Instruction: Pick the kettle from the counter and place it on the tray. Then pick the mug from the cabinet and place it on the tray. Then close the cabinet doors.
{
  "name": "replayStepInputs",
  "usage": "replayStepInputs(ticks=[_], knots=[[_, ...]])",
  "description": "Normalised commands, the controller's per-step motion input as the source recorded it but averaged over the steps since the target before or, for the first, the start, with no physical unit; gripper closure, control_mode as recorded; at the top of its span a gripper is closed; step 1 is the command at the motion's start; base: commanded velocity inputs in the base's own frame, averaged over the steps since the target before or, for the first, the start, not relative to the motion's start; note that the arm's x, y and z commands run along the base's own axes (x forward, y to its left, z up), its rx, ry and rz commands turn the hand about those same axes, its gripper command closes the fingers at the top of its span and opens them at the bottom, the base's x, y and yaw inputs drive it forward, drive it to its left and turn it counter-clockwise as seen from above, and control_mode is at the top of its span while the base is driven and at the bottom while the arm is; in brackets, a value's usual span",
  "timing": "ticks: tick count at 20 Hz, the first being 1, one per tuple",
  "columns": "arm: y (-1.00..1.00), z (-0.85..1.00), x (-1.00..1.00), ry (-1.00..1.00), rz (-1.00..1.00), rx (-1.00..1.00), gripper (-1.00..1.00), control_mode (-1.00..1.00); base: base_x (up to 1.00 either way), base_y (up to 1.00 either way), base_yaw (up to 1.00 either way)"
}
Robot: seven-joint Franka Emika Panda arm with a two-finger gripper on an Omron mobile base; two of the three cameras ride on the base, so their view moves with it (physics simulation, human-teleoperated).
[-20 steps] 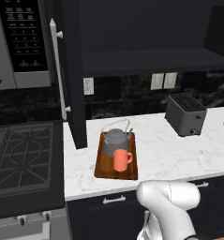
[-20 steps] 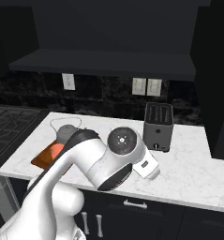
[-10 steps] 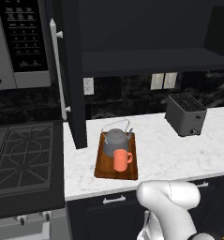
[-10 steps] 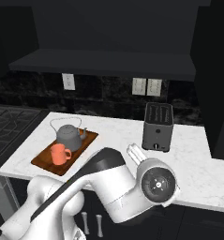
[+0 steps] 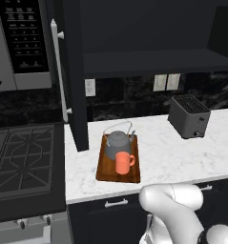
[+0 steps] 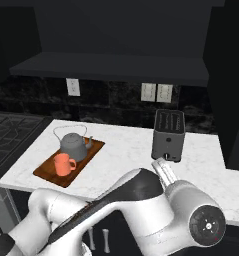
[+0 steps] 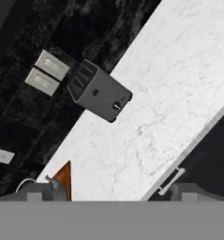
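Open cabinet door [image 5: 75, 76] stands at the worktop's [image 5: 182, 157] left end. Tray [image 5: 106, 169] near the left edge carries kettle [image 5: 118, 143] and mug [image 5: 122, 163]; both placements look done. Toaster [image 5: 188, 116] toward the back right. Gripper [image 7: 111, 194] spread wide, empty, seemingly retracted. Doors remain.

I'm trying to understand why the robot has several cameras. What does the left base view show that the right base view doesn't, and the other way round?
The left base view alone takes in the microwave and an open cabinet door with its silver bar handle. The right base view alone shows the arm's dark-jointed forearm close up. Both show the kettle and mug on the tray, the toaster and the counter.
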Motion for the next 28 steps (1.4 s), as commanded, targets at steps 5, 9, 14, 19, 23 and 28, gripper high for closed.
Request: replayStepInputs(ticks=[5, 9, 14, 19, 23, 28], knots=[[-0.37, 0.21, -0.23, -0.20, 0.04, 0.26, -1.00, -1.00, 0.00, 0.00, 0.00], [-0.41, 0.29, -0.08, -0.18, 0.01, 0.27, -1.00, -1.00, 0.00, 0.00, 0.00], [-0.45, 0.13, -0.01, -0.23, 0.00, 0.17, -1.00, -1.00, 0.00, 0.00, 0.00], [-0.56, 0.16, -0.07, -0.20, 0.01, 0.31, -1.00, -1.00, 0.00, 0.00, 0.00], [-0.48, 0.16, -0.03, -0.23, 0.00, 0.22, -1.00, -1.00, 0.00, 0.00, 0.00], [-0.28, 0.11, 0.00, -0.18, 0.00, 0.19, -1.00, -1.00, 0.00, 0.00, 0.00]])
